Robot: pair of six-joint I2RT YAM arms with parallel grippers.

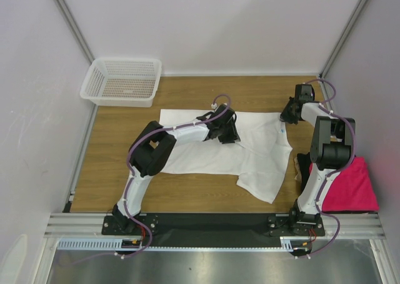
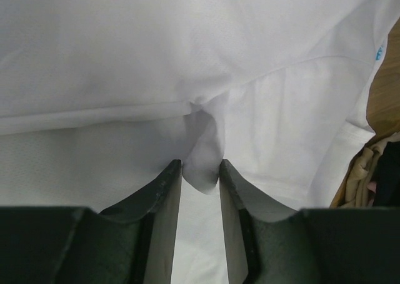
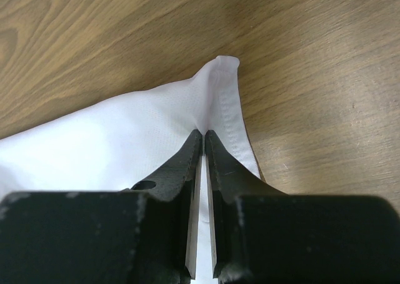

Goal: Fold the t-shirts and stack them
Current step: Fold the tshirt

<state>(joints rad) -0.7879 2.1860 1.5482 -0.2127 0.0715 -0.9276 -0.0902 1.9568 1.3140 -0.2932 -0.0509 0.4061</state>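
Wrist cams tell me more than the overhead here. My left gripper point(image 2: 200, 171) has a puckered fold of the white t-shirt point(image 2: 125, 59) pinched between its fingertips, with the blue-white tag point(image 2: 378, 52) off to its right. My right gripper point(image 3: 204, 137) is pressed nearly together on a hemmed corner of the same shirt, bare bench point(image 3: 312, 46) just past it. From overhead both grips are hidden under the wrists. Only that view shows the pink t-shirt point(image 1: 353, 187), folded, nearer me and to the right of my right gripper, and the white mesh basket point(image 1: 125, 60) far off to the left of my left gripper, its mesh bottom in plain sight.
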